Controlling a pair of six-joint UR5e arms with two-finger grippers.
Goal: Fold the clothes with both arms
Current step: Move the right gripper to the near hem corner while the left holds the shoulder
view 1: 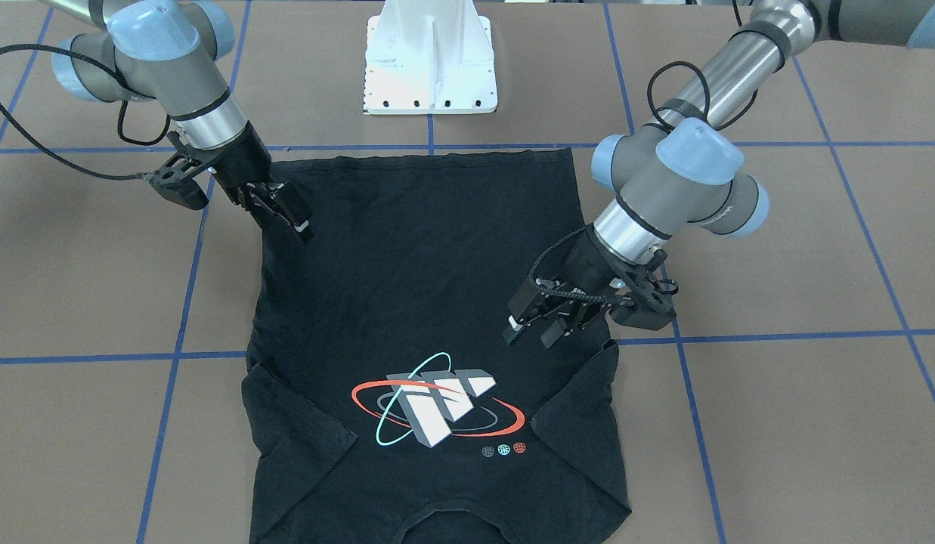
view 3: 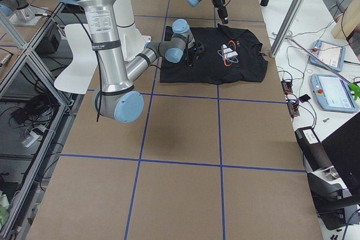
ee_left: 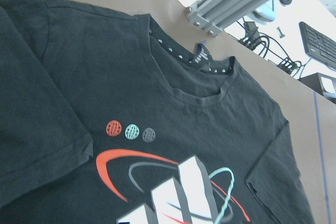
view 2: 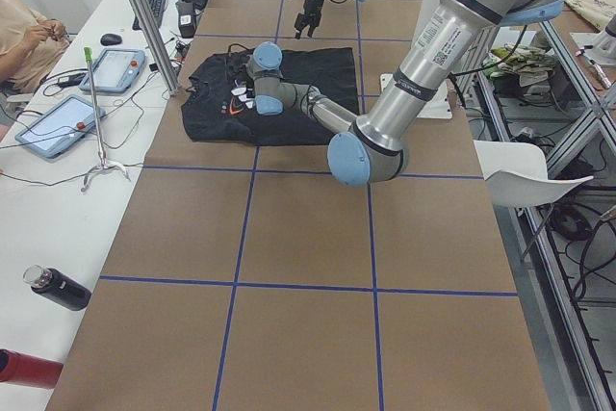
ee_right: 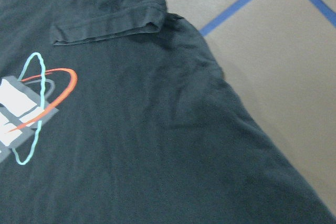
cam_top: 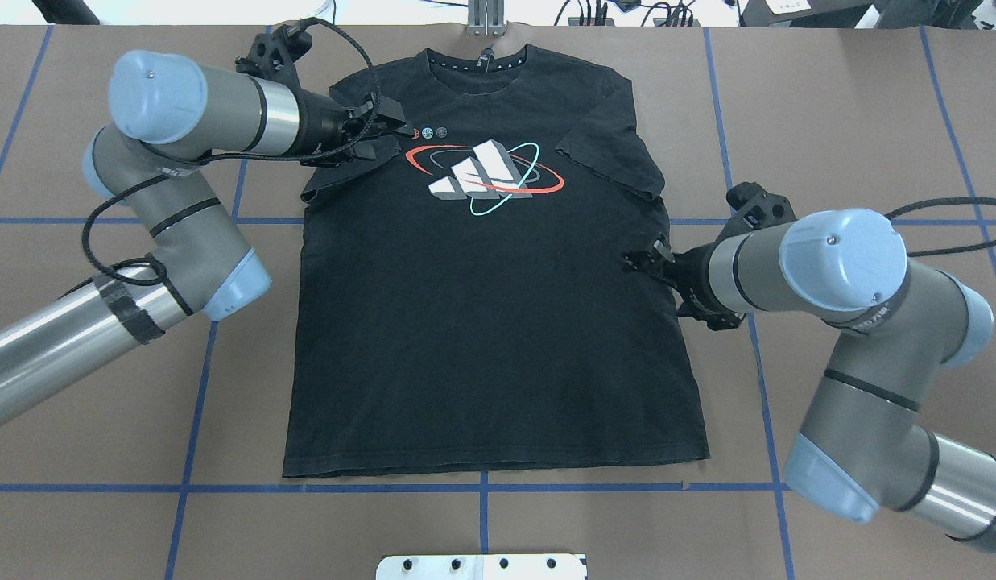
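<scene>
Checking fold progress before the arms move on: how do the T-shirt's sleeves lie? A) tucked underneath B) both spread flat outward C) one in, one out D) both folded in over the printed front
D: on the T-shirt, both sleeves lie turned inward on top of the printed front, hems showing.

Black T-shirt [cam_top: 481, 338] flat, print up, sleeves folded inward — left pincer [cam_top: 394, 134], right pincer [cam_top: 636, 262] above it.

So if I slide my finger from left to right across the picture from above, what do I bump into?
The left arm → left fingers → the colourful print on the T-shirt → right fingers → right arm.
</scene>
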